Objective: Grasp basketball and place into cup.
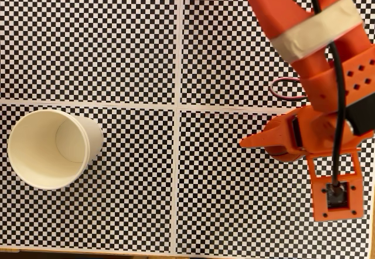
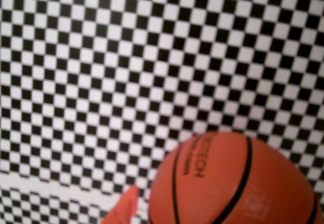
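You're mid-grasp — orange jaws point(image 1: 266, 145) around the small orange-red seamed basketball point(image 2: 233, 183) near the bench's right edge, grip uncertain; next, carry it to the cream paper cup point(image 1: 50, 147).

An orange-red basketball point(image 2: 233, 181) with black seam lines is seen; the cup point(image 1: 51, 147) is cream-white, the table point(image 1: 117, 48) black-and-white checkered with pale dividing strips, the gripper point(image 1: 252, 142) orange.

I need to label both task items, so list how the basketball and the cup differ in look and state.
The basketball is orange with black seam lines; the cup is plain cream-white. The basketball is a closed sphere; the cup is open-mouthed and empty. The basketball sits right at the gripper; the cup stands far from it in the fixed view. Both look round.
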